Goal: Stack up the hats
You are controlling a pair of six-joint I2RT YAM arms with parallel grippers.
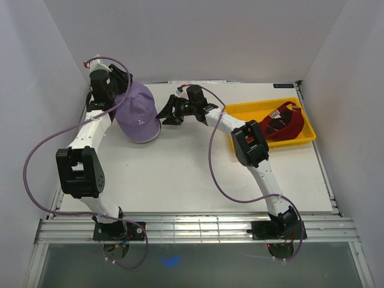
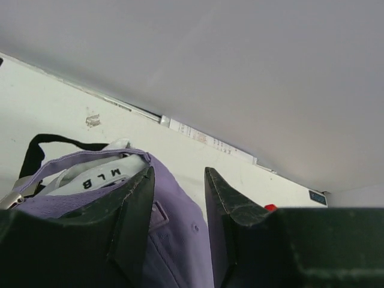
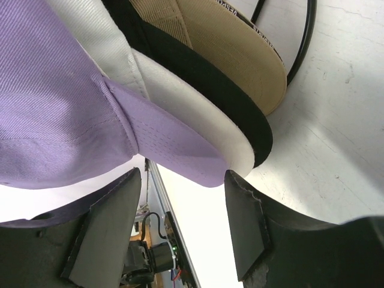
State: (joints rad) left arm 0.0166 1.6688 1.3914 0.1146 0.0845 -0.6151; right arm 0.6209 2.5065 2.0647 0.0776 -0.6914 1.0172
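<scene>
the left pincer [image 2: 178,174] is drawn narrow on the back of the purple cap [image 1: 138,111], with cloth filling the gap between its fingers. that cap tops a pile of 4. in the right wrist view its brim lies against the white cap [image 3: 180,90], then the black cap [image 3: 201,75], then the tan cap [image 3: 231,45]. the right pincer [image 3: 183,180] stands wide, holding nothing, with the 4 brim tips just ahead of its fingertips. well off to that pincer's right, the red cap [image 1: 285,120] lies in the yellow tray [image 1: 252,110] on the desk [image 1: 180,174].
</scene>
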